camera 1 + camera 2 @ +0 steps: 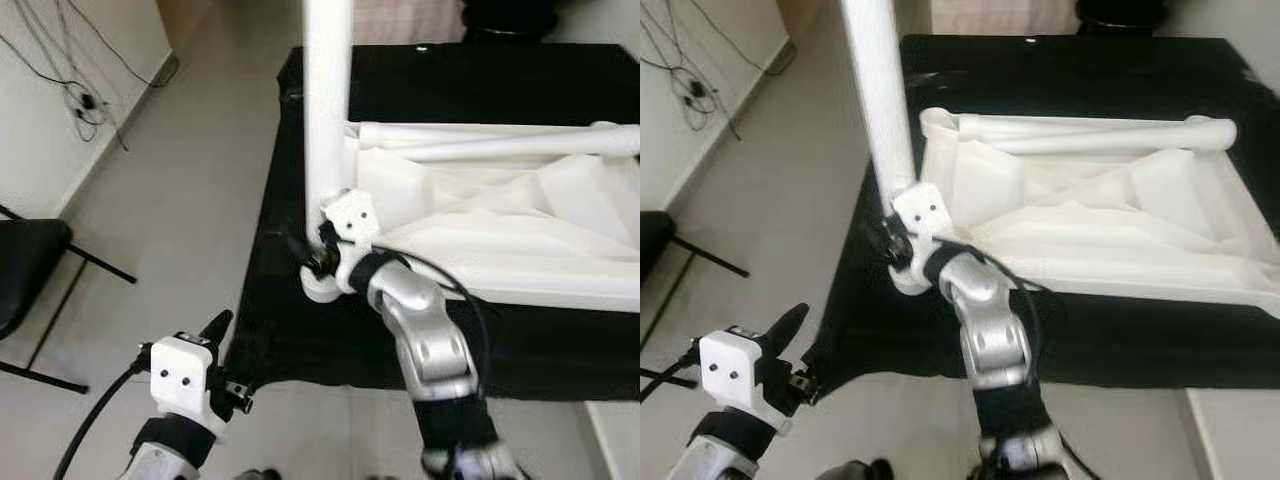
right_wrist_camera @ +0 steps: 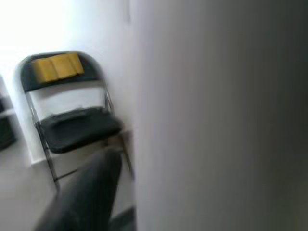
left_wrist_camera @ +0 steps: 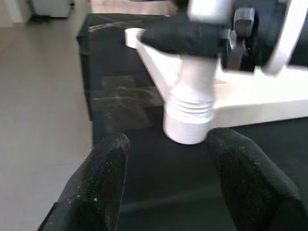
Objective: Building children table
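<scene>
The right end effector (image 1: 318, 252) grips the upright white plastic table leg (image 1: 327, 100), seating it in the overturned white tabletop's (image 1: 520, 235) corner. Next it likely needs twisting tight, while the left end effector (image 1: 222, 345) waits open near the front edge of the black-draped desk (image 1: 300, 330).

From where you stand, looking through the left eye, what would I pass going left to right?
Cables on the wall → black chair → left gripper → upright white table leg → white tabletop.

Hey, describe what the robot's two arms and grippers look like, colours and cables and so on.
Both arms are silver metal with black cuffs at the joints. Each wrist carries a white block with small dark holes. The left gripper and right gripper have black fingers. A black cable runs along each arm.
</scene>
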`<state>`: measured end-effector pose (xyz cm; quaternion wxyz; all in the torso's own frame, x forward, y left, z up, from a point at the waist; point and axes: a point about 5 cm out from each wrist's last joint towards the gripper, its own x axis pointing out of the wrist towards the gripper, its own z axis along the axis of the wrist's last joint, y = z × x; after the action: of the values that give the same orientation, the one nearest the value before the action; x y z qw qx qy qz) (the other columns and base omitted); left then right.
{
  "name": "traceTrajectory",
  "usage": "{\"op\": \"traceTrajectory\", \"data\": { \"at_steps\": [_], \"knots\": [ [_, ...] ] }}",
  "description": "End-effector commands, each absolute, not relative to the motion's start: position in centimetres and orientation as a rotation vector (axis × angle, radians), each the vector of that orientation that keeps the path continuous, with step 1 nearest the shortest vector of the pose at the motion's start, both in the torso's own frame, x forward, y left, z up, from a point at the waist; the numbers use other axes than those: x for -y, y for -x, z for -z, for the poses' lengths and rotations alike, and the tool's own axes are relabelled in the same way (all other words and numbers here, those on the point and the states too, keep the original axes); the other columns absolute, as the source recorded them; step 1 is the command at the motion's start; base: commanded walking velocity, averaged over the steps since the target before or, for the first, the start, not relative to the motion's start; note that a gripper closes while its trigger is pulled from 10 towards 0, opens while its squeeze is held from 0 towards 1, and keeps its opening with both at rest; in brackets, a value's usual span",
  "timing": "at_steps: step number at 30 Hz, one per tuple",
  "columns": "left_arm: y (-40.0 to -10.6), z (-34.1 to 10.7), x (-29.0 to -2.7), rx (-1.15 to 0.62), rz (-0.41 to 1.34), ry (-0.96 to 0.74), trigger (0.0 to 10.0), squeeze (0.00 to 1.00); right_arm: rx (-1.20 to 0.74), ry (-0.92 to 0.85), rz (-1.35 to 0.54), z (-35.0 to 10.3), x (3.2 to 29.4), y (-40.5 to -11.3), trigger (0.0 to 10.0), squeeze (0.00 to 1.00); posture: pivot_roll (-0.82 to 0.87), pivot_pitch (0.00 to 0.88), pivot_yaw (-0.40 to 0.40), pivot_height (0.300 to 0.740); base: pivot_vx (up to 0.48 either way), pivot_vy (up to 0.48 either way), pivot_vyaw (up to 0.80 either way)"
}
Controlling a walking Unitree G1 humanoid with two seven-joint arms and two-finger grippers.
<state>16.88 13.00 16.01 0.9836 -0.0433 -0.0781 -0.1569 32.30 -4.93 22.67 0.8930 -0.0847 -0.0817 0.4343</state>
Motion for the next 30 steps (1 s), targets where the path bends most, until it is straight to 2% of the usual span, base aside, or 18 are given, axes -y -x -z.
{"op": "traceTrajectory", "data": {
  "at_steps": [1, 9, 10, 11, 13, 15, 16, 21, 30],
  "knots": [
    [-16.5, -15.9, -12.8, 0.146, 0.319, 0.090, 10.0, 0.00, 0.186, 0.223, -1.189, -23.2, 4.4, -32.6, 10.0, 1.00, 0.08, 0.209, 0.002, 0.740, 0.000, 0.000, 0.00],
    [-16.1, -16.0, -12.6, 0.145, 0.318, 0.093, 10.0, 0.00, 0.126, 0.353, -1.340, -23.5, 4.8, -34.2, 10.0, 1.00, 0.10, 0.220, -0.003, 0.740, 0.000, 0.000, 0.00],
    [-16.0, -16.0, -12.6, 0.143, 0.318, 0.093, 10.0, 0.00, 0.116, 0.341, -1.369, -23.7, 4.7, -34.5, 10.0, 0.00, 0.10, 0.223, -0.004, 0.740, 0.000, 0.000, 0.00],
    [-16.0, -16.0, -12.6, 0.143, 0.318, 0.093, 10.0, 0.00, 0.116, 0.341, -1.369, -23.7, 4.7, -34.5, 10.0, 0.00, 0.10, 0.223, -0.004, 0.740, 0.000, 0.000, 0.00],
    [-15.5, -16.1, -12.5, 0.137, 0.318, 0.095, 10.0, 0.00, 0.053, 0.246, -1.554, -24.2, 4.5, -34.9, 10.0, 0.00, 0.11, 0.234, -0.003, 0.740, 0.000, 0.000, 0.00],
    [-15.5, -16.1, -12.5, 0.137, 0.318, 0.095, 10.0, 0.00, 0.053, 0.246, -1.554, -24.2, 4.5, -34.9, 10.0, 0.00, 0.11, 0.234, -0.003, 0.740, 0.000, 0.000, 0.00],
    [-15.3, -16.1, -12.5, 0.134, 0.319, 0.095, 10.0, 0.00, 0.028, 0.246, -1.615, -24.3, 4.5, -35.2, 0.0, 0.00, 0.12, 0.239, -0.003, 0.740, 0.000, 0.000, 0.00],
    [-15.1, -16.2, -12.4, 0.131, 0.320, 0.096, 10.0, 0.00, -0.002, 0.250, -1.675, -24.3, 4.5, -35.4, 0.0, 0.00, 0.12, 0.246, -0.003, 0.740, 0.000, 0.000, 0.00],
    [-15.2, -16.3, -12.5, 0.128, 0.319, 0.097, 10.0, 0.00, 0.007, 0.232, -1.671, -24.4, 4.8, -35.8, 0.0, 0.00, 0.12, 0.250, 0.001, 0.740, 0.000, 0.000, 0.00]
  ]
}}
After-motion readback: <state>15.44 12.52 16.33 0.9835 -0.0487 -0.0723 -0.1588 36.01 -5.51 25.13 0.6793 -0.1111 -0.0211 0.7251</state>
